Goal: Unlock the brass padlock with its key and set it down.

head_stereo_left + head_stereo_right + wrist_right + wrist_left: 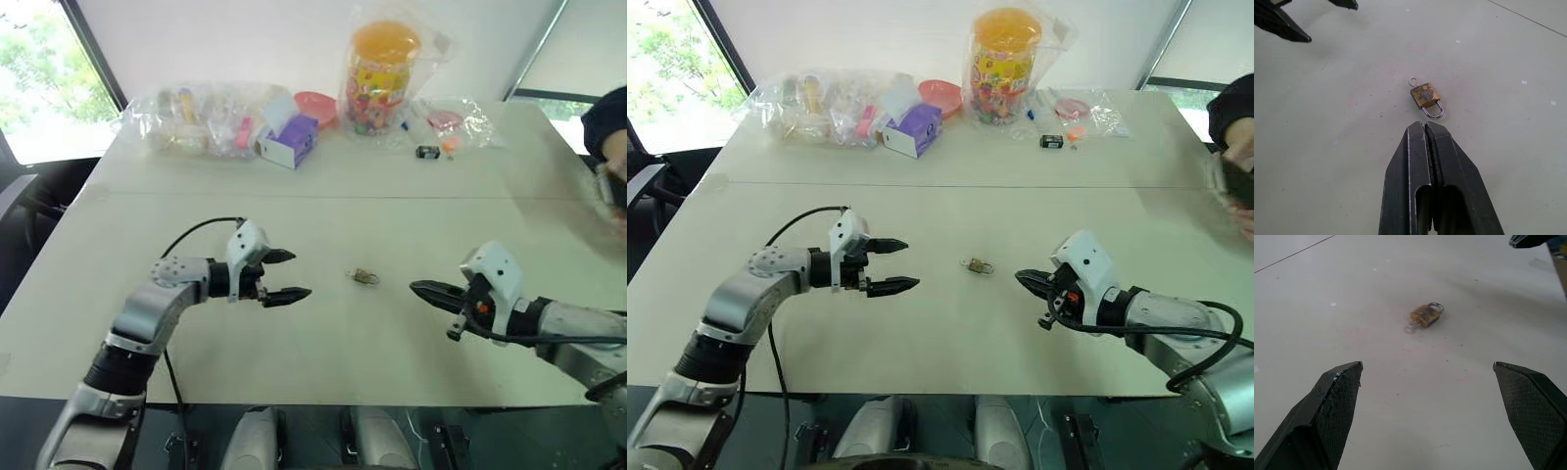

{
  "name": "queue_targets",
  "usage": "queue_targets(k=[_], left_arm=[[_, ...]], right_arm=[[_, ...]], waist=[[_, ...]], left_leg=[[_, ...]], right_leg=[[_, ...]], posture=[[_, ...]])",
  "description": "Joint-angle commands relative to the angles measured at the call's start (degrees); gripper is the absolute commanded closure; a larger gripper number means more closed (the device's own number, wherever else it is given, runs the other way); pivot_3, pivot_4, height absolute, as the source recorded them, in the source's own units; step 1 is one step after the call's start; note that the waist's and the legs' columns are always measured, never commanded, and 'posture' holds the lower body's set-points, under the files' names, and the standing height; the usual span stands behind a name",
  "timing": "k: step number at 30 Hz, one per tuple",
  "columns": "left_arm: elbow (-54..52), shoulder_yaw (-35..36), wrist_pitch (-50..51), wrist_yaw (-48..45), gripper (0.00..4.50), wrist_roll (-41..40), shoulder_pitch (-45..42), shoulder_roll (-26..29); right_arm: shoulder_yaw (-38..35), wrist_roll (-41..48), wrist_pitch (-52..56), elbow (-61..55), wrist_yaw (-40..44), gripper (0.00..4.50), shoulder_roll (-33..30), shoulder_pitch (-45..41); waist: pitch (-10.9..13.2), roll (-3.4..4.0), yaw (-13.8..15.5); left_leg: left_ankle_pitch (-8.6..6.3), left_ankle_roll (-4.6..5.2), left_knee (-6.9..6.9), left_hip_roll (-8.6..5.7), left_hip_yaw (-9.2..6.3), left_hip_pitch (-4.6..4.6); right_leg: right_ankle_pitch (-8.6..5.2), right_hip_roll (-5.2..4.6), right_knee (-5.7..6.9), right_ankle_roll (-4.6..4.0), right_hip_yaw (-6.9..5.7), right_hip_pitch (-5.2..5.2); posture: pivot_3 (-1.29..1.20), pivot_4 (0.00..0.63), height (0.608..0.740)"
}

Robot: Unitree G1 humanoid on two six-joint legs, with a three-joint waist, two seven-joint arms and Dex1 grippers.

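The brass padlock (pixel 361 276) lies flat on the white table (pixel 323 343) between my two grippers, its silvery shackle closed. A small silvery key (pixel 1413 81) sticks out of the end of the padlock (pixel 1425 96) opposite the shackle. My left gripper (pixel 299 275) hovers to the padlock's left, pointing at it, open wide and holding nothing. My right gripper (pixel 413 286) hovers to the padlock's right with its fingers pressed shut and empty, the tip a short way from the shackle. Neither gripper touches the padlock (pixel 1425 315).
Along the table's far edge lie clear bags of small toys (pixel 196 119), a purple and white box (pixel 289 140), a red bowl (pixel 315 106), a jar of colourful pieces (pixel 380 78) and a small black object (pixel 427 151). A person's hand (pixel 612 181) is at the right edge.
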Motion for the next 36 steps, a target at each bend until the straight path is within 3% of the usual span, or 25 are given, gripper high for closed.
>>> queue_targets(k=[1, 23, 33, 36], left_arm=[[-1.3, 0.73, 0.75, -1.4, 0.05, -2.04, -1.23, 0.05], [-2.3, 1.42, 3.47, -0.86, 0.05, -3.43, -2.66, 1.15], [-3.16, 0.99, 4.21, -0.34, 0.05, -3.53, -3.23, 1.29], [-3.91, 1.38, 4.71, -0.78, 0.0, -4.02, -2.3, 2.0]], right_arm=[[-1.0, 1.03, -0.78, -1.84, 1.27, 4.5, -2.0, -0.6], [2.39, -2.79, -5.79, -3.17, -0.5, 4.5, -3.66, 0.34], [9.72, -4.74, -7.9, 0.75, -1.38, 4.5, -2.02, -6.08], [13.45, -6.75, -9.48, 3.43, -0.69, 3.64, -1.14, -8.46]], waist=[[0.0, 0.0, 0.02], [0.03, -0.05, -0.01], [0.03, -0.05, -0.03], [0.03, -0.05, -0.05]], left_leg=[[0.0, 0.0, 0.0, 0.0, 0.0, 0.0], [-0.01, 0.03, 0.01, 0.02, 0.0, -0.01], [-0.01, 0.03, 0.02, 0.02, 0.0, -0.01], [-0.01, 0.02, 0.03, 0.02, 0.01, -0.01]], right_leg=[[0.0, 0.0, -0.01, 0.0, 0.0, 0.0], [0.01, 0.01, -0.03, 0.01, 0.01, 0.01], [0.01, 0.0, -0.03, 0.01, 0.01, 0.0], [0.01, 0.0, -0.03, 0.01, 0.01, 0.01]], posture=[[0.0, 0.15, 0.735], [0.0, 0.15, 0.735], [0.0, 0.15, 0.735], [0.0, 0.15, 0.735]])
